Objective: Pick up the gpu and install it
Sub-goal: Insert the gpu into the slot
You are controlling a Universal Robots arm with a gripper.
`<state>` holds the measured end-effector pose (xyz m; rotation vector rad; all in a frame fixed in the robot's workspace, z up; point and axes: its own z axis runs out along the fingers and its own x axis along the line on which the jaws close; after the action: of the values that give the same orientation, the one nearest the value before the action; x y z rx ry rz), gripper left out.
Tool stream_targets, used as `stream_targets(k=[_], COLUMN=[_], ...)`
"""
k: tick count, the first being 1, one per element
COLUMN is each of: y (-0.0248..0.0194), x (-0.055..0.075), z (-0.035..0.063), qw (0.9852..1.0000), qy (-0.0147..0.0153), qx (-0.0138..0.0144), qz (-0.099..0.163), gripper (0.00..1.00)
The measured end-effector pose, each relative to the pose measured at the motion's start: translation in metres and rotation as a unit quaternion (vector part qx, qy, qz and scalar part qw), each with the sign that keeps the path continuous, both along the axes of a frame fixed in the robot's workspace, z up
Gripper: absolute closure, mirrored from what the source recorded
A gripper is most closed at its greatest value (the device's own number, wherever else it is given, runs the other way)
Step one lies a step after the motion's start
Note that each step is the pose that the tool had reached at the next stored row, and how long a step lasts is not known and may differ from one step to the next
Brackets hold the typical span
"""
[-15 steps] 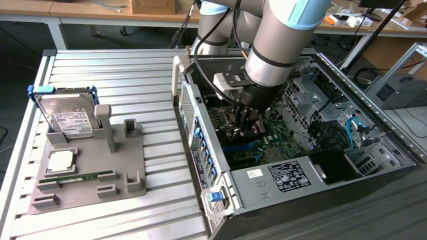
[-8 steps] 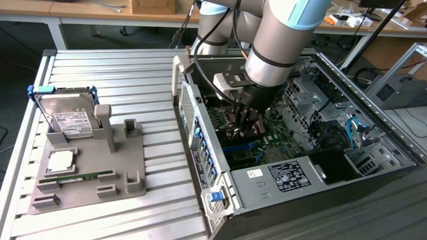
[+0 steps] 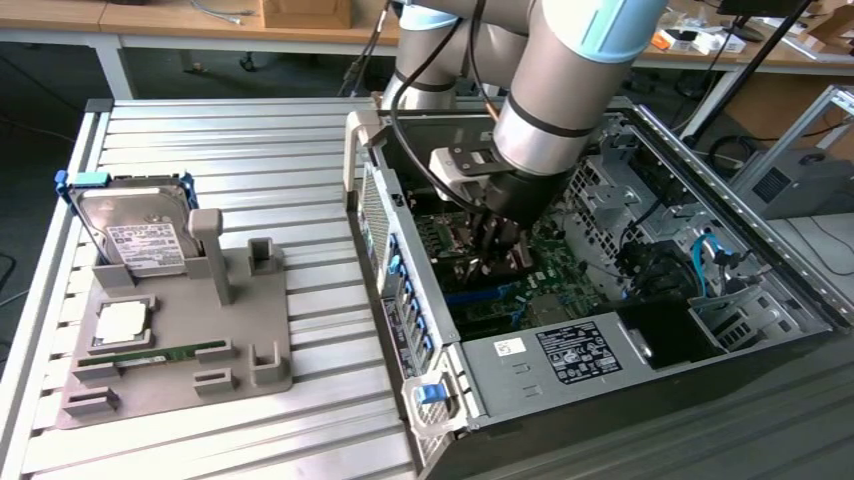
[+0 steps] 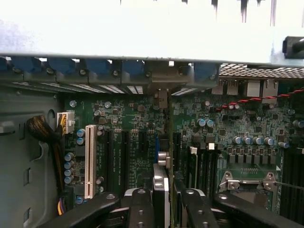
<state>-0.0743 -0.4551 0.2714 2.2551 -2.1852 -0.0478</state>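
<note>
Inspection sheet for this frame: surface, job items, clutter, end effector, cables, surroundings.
Surface: slatted metal table carrying a grey fixture tray and an open computer case.
Job's things: gpu seen edge-on above the motherboard, reaching towards the rear slot openings.
Clutter: hard drive, memory stick and a pale square chip on the tray.
End effector: end effector inside the case, closed on the gpu.
Cables: blue cable in the case; wire bundle beside the board; red twisted wire.
Surroundings: workbench behind.
</note>
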Motion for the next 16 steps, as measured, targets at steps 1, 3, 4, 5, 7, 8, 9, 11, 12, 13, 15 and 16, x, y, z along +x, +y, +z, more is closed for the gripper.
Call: stream_targets(k=[1,3,4,5,7,8,9,11,12,13,15,16], y=[0.0000,-0.0001,-0.0001,-0.0001,-0.0001,-0.0001,-0.0001,-0.0001,-0.0002,-0.0004,-0.0012,-0.0015], x=[0.0001,0.0011,0.0014,0.0018,0.0022,0.0024,0.0025,0.0025,0.0025,0.0025,0.0026,0.0025], z=[-0.0001,-0.0003,-0.0004,-0.0006,-0.0007,-0.0008,-0.0008,-0.0009,-0.0012,-0.0013,-0.0018,-0.0022], qw=[1.0000,1.0000,1.0000,1.0000,0.9999,0.9999,0.9999,0.9999,0.9999,0.9999,0.9999,0.9999], qy=[0.0000,0.0000,0.0000,0.0000,0.0000,0.0000,0.0000,0.0000,-0.0001,-0.0001,0.0000,-0.0001], qx=[0.0000,0.0000,0.0000,0.0000,-0.0001,-0.0001,0.0000,0.0000,0.0001,0.0001,0.0000,0.0001], qz=[0.000,-0.002,-0.004,-0.008,-0.014,-0.015,-0.016,-0.016,-0.016,-0.016,-0.016,-0.016], gripper=[0.73,0.73,0.73,0.73,0.73,0.73,0.73,0.73,0.73,0.73,0.73,0.73])
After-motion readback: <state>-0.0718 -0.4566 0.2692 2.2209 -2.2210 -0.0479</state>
